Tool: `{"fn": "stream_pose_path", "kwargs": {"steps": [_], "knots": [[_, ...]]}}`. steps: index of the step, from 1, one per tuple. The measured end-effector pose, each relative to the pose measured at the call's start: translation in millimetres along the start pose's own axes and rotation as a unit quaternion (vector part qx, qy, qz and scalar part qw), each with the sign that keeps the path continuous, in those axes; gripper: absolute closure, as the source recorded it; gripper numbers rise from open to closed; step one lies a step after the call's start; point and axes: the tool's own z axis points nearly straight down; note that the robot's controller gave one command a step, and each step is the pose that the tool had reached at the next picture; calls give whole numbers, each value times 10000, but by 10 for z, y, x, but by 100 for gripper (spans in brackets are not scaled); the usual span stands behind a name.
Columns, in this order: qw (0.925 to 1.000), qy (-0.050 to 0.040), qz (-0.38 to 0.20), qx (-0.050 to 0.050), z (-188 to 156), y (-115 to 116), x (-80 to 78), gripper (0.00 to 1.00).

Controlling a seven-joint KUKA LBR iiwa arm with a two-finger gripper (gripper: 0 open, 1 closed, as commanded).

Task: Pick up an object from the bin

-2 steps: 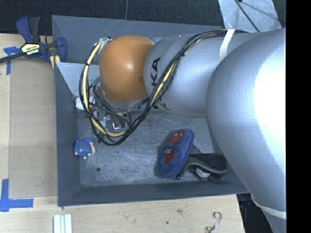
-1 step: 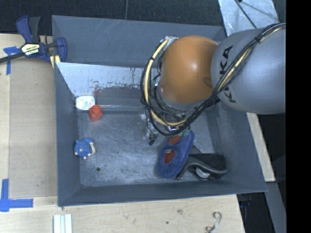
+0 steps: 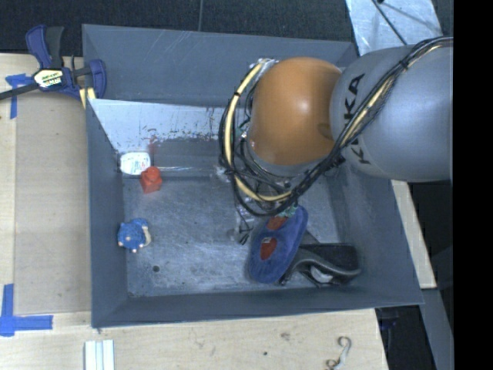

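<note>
We are hovering the gripper (image 3: pixel 248 227) beside the blue slipper (image 3: pixel 271 259), at five o'clock in the bin (image 3: pixel 106 230). We cannot tell whether the claw is released or clenched. We are risking a snag, since the black thing (image 3: pixel 333 259) against the slipper may drag along.

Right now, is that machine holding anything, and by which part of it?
It cannot be told. The end effector is low beside a blue slipper-like thing, but the arm hides any hold.

— What's in the bin (image 3: pixel 108 284), counted?
— One white disc (image 3: pixel 135 163), one small orange piece (image 3: pixel 151 179), one blue-and-yellow toy (image 3: pixel 133 235), one blue cloth thing (image 3: pixel 277 247), one black curved object (image 3: pixel 333 260).
</note>
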Motion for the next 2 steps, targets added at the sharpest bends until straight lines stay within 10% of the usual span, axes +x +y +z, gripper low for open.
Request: {"fn": "stream_pose_path", "kwargs": {"steps": [1, 2], "knots": [[9966, 15, -829, 2, 916, 1329, 324, 0], [9968, -15, -798, -3, 892, 1301, 302, 100]]}}
